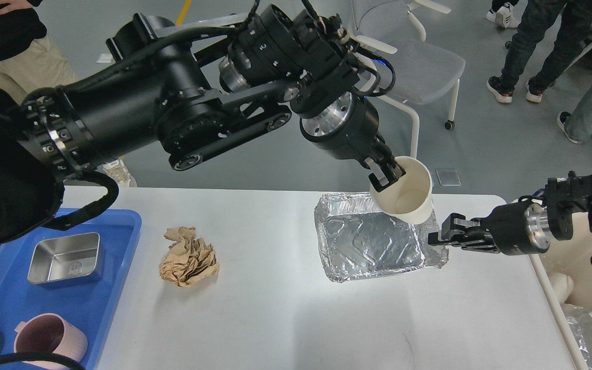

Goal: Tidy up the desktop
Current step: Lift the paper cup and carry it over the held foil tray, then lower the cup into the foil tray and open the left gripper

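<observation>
The white desktop (285,318) fills the lower half of the head view. My left gripper (386,174) reaches far across to the right and is shut on the rim of a white paper cup (404,198), which hangs over the far right corner of a foil tray (373,239). My right gripper (437,239) comes in from the right and is shut on the foil tray's crumpled right rim. A crumpled brown paper ball (189,257) lies on the desktop left of centre.
A blue plastic tray (116,246) at the left holds a steel container (65,257) and a pink mug (52,339). A cream bin (589,288) stands off the right edge. A grey chair (424,67) and people's legs are behind the table.
</observation>
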`<action>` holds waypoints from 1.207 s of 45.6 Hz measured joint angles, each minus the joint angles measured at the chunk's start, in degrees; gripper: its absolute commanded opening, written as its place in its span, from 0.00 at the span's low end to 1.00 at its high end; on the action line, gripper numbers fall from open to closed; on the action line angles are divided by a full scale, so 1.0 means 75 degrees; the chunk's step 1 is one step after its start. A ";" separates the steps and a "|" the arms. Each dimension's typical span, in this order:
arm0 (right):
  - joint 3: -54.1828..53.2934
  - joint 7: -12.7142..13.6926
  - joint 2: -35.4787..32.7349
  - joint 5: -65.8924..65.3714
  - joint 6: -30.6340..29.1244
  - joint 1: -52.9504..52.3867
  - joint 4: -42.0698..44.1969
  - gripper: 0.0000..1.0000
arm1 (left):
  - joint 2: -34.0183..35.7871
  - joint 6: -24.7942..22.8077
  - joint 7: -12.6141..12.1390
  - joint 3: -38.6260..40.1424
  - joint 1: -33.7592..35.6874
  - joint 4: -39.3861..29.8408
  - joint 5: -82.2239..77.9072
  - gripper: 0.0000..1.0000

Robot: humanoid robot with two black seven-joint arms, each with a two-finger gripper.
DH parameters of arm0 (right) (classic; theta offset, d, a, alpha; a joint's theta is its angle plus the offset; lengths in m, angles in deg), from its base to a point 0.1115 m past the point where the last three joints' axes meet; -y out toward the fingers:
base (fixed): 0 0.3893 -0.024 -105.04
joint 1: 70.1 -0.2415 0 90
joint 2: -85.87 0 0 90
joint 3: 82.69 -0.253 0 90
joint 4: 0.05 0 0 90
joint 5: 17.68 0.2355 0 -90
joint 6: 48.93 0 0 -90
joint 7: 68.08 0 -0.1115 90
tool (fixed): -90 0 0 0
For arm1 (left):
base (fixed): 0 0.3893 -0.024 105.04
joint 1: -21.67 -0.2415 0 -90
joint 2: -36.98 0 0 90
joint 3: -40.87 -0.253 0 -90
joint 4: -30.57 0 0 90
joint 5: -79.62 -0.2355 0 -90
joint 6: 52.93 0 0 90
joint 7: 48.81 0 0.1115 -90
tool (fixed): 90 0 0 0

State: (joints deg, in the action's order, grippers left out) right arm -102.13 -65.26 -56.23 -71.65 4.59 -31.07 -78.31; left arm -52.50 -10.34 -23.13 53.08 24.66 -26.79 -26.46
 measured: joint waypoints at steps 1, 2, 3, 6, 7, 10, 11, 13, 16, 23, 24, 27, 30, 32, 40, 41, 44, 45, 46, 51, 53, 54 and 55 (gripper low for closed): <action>-0.0005 0.0000 -0.0018 0.0000 0.0000 0.0000 -0.0006 0.00 | -0.0040 0.0005 0.0000 -0.0082 -0.0007 0.0008 -0.0004 0.07; -0.0010 0.0000 -0.0033 0.0000 0.0000 0.0000 -0.0013 0.00 | -0.0077 0.0009 -0.0001 -0.0163 -0.0011 0.0013 -0.0005 0.07; -0.0016 0.0000 -0.0049 0.0000 0.0000 0.0000 -0.0022 0.00 | -0.0118 0.0012 -0.0001 -0.0263 -0.0016 0.0016 -0.0005 0.07; -0.0032 0.0000 -0.0110 0.0000 0.0000 0.0000 -0.0075 0.00 | -0.0198 0.0020 -0.0001 -0.0463 -0.0031 0.0019 -0.0005 0.07; -0.0036 0.0000 -0.0129 0.0000 0.0000 0.0000 -0.0096 0.00 | -0.0224 0.0024 0.0000 -0.0526 -0.0043 0.0020 -0.0005 0.07; -0.0045 0.0000 -0.0181 0.0001 0.0000 0.0003 -0.0146 0.00 | -0.0265 0.0045 0.0000 -0.0640 -0.0097 0.0027 -0.0005 0.08; -0.0052 0.0000 -0.0197 0.0001 0.0000 0.0006 -0.0159 0.00 | -0.0277 0.0062 0.0000 -0.0678 -0.0125 0.0036 -0.0006 0.08; -0.0070 0.0000 -0.0227 0.0003 0.0000 0.0010 -0.0185 0.00 | -0.0300 0.0101 0.0000 -0.0736 -0.0171 0.0060 -0.0011 0.08; -0.0085 0.0000 -0.0294 0.0004 0.0000 0.0022 -0.0254 0.00 | -0.0351 0.0196 -0.0005 -0.0814 -0.0250 0.0130 -0.0020 0.08; -0.0100 0.0000 -0.0460 0.0057 0.0003 0.0043 -0.0407 0.00 | -0.0434 0.0493 -0.0014 -0.1047 -0.0421 0.0489 -0.0027 0.10; -0.0100 0.0000 -0.0480 0.0074 0.0003 0.0045 -0.0423 0.00 | -0.0460 0.0550 -0.0014 -0.1087 -0.0434 0.0561 -0.0027 0.11; -0.0100 -0.0001 -0.0543 0.0100 0.0003 0.0055 -0.0451 0.00 | -0.0532 0.0691 -0.0014 -0.1144 -0.0464 0.0741 -0.0026 0.12; -0.0100 -0.0005 -0.0590 0.0112 0.0003 0.0065 -0.0486 0.00 | -0.0586 0.0795 -0.0022 -0.1165 -0.0511 0.0876 -0.0011 0.12; -0.0100 -0.0006 -0.0609 0.0114 0.0003 0.0067 -0.0502 0.00 | -0.0614 0.0844 -0.0036 -0.1170 -0.0549 0.0927 -0.0005 0.13; -0.0100 -0.0006 -0.0643 0.0119 0.0005 0.0076 -0.0554 0.00 | -0.0750 0.1054 -0.0264 -0.1168 -0.0672 0.1071 0.0021 0.34; -0.0100 -0.0006 -0.0649 0.0119 0.0005 0.0078 -0.0556 0.00 | -0.0771 0.1092 -0.0294 -0.1164 -0.0682 0.1094 0.0033 0.40; -0.0101 -0.0006 -0.0673 0.0119 0.0005 0.0084 -0.0565 0.00 | -0.0825 0.1226 -0.0393 -0.1138 -0.0703 0.1141 0.0077 0.69; -0.0100 -0.0006 -0.0680 0.0119 0.0005 0.0087 -0.0566 0.00 | -0.0836 0.1264 -0.0425 -0.1123 -0.0706 0.1150 0.0093 0.78; -0.0100 -0.0006 -0.0687 0.0119 0.0005 0.0089 -0.0567 0.00 | -0.0846 0.1309 -0.0463 -0.1101 -0.0709 0.1158 0.0112 0.85; -0.0101 -0.0006 -0.0706 0.0119 0.0005 0.0099 -0.0570 0.00 | -0.0877 0.1506 -0.0580 -0.1037 -0.0730 0.1167 0.0289 0.91; -0.0101 -0.0006 -0.0718 0.0119 0.0005 0.0107 -0.0571 0.00 | -0.0884 0.1624 -0.0613 -0.1029 -0.0737 0.1171 0.0421 0.92; -0.0101 -0.0006 -0.0723 0.0119 0.0005 0.0110 -0.0571 0.00 | -0.0885 0.1677 -0.0625 -0.1026 -0.0737 0.1174 0.0487 0.93; -0.0101 -0.0006 -0.0729 0.0120 0.0005 0.0112 -0.0571 0.00 | -0.0886 0.1725 -0.0635 -0.1024 -0.0738 0.1176 0.0553 0.93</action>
State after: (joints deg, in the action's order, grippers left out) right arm -102.89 -65.31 -61.70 -70.74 4.63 -30.23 -82.59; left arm -59.15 2.60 -27.90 45.40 19.13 -17.97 -22.32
